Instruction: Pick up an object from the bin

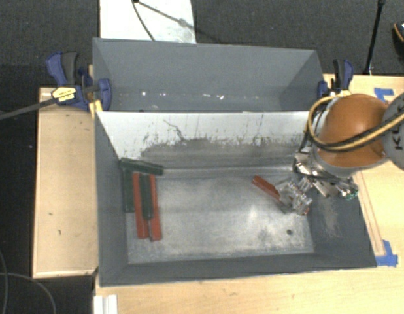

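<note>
The arm (pixel 399 126) is coming in from the right of the frame, and its orange cover (pixel 349 131) is hanging above the right side of the grey bin (pixel 215 231). Below that cover, the claw (pixel 297 200) is sitting low, near the bin floor, in the right-centre of the frame. Whether the claw is wide or narrow I cannot tell, since its metal parts are blending together there.

A short red-orange stick (pixel 264 186) is lying on the floor just left of the claw, slanting from upper left to lower right. Its lower end is reaching right up to the claw, though I cannot tell whether it is being gripped.

Well apart, at the left side of the floor, a small bundle of red and dark green sticks (pixel 143 201) is lying side by side, running up and down the frame, with one dark piece lying across its upper end.
</note>
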